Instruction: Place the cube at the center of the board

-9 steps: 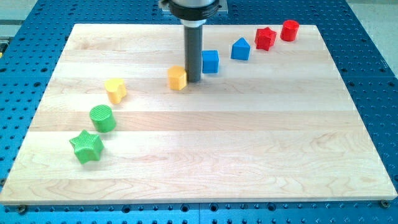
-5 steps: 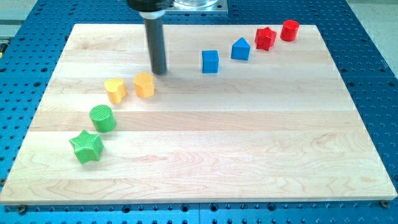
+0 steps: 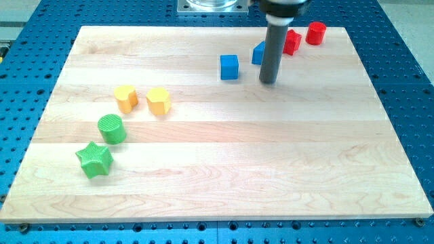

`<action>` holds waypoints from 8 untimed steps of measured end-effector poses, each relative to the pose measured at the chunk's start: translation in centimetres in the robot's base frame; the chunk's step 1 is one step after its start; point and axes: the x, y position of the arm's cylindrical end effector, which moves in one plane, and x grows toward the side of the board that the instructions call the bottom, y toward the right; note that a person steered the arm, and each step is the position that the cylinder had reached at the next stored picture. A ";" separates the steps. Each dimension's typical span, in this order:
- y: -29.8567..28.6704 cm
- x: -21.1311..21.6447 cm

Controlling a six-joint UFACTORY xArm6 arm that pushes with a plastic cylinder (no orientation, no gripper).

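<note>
The blue cube (image 3: 229,66) sits on the wooden board (image 3: 217,169) in the upper middle, above the board's centre. My tip (image 3: 268,82) rests on the board to the right of the cube, a short gap apart, slightly lower in the view. The rod stands in front of a second blue block (image 3: 258,52) and hides most of it; its shape cannot be made out now.
A red star-like block (image 3: 292,41) and a red cylinder (image 3: 315,32) lie at the top right. At the left lie a yellow block (image 3: 125,97), a yellow hexagonal block (image 3: 158,101), a green cylinder (image 3: 111,128) and a green star (image 3: 93,159).
My tip pushed the yellow hexagonal block leftward next to the other yellow block, then swung across to the right of the blue cube. The cube has not moved.
</note>
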 end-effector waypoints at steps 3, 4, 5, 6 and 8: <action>-9.5 1.6; -8.0 3.7; -8.7 -2.1; -14.5 0.1; -10.7 5.9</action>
